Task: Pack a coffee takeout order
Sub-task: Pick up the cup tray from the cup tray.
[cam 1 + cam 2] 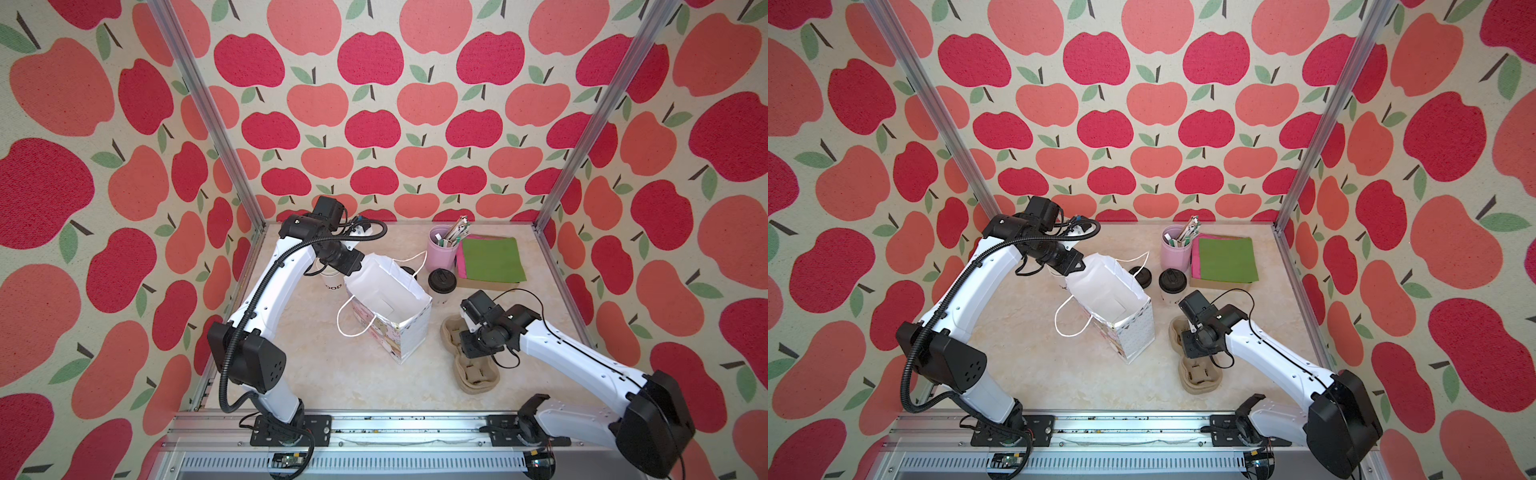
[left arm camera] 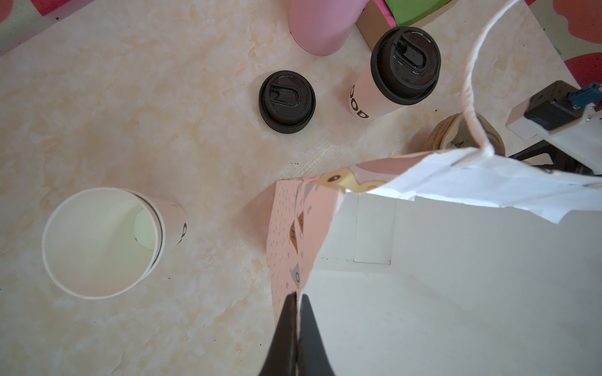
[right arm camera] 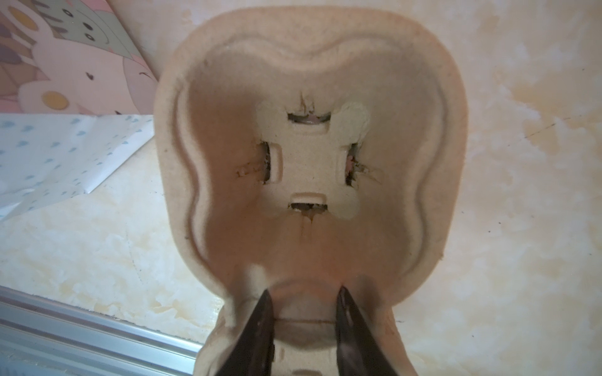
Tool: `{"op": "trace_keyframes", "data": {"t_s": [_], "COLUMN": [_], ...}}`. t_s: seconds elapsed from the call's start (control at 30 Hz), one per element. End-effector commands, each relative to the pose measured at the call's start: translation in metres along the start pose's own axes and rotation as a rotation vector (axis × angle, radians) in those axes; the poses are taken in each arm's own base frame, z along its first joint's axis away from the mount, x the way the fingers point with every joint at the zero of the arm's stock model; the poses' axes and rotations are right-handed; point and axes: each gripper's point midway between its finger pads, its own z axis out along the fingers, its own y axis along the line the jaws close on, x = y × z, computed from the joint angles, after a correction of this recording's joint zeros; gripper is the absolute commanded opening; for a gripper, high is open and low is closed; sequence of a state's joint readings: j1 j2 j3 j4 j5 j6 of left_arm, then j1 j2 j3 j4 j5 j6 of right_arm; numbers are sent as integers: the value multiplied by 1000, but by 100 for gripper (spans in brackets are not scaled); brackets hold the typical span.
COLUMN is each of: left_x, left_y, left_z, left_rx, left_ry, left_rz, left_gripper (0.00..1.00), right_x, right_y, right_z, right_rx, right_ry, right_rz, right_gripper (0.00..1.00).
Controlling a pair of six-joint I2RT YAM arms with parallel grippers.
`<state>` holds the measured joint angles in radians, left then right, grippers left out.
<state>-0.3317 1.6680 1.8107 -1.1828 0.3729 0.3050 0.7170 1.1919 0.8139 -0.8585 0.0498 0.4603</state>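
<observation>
Apple-print walls [image 1: 374, 124] box in a pale marbled table [image 1: 332, 382], and I read the job as early: nothing of the order is packed yet. Biggest on the table is the patterned gift bag [image 1: 390, 299], upright with its mouth open. My left tool [image 2: 297, 298] is clenched on the rim of one side wall, I judge to keep that mouth spread. Just beside the bag, toward my right arm, lies the tan pulp carrier [image 1: 473, 374], both wells empty. Behind it the green napkin [image 1: 492, 257] tops its stack, and the lidded paper cup [image 1: 441, 280] stands on the table between bag and stack. A second cup [image 2: 101, 242] stands lidless beyond the bag, and a loose black lid [image 2: 286, 101] lies apart from both. The step in hand looks like picking up the carrier. My right tool [image 3: 303, 291] sits astride its central ridge, jaws part-open. Whether the fingers [image 3: 257, 325] already press the pulp I cannot tell. Next I need to lift level and lower the carrier through the bag's mouth without catching the rim.
</observation>
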Motion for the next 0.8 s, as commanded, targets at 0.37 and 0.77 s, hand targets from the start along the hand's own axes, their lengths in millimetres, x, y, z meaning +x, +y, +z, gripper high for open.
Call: {"op": "trace_keyframes", "data": {"t_s": [0.37, 0.77], "left_x": [4, 3], "left_y": [-5, -6], "left_z": [-2, -5], "left_rx": [7, 6], "left_ry": [4, -5], "left_rz": [4, 11], "left_gripper": [0, 0], "right_x": [-10, -49], "right_y": [0, 9], "right_z": [-41, -110], "right_rx": [-14, -46], "right_ry": [-102, -329], "right_rz": [-25, -117], "right_gripper": [27, 27]}}
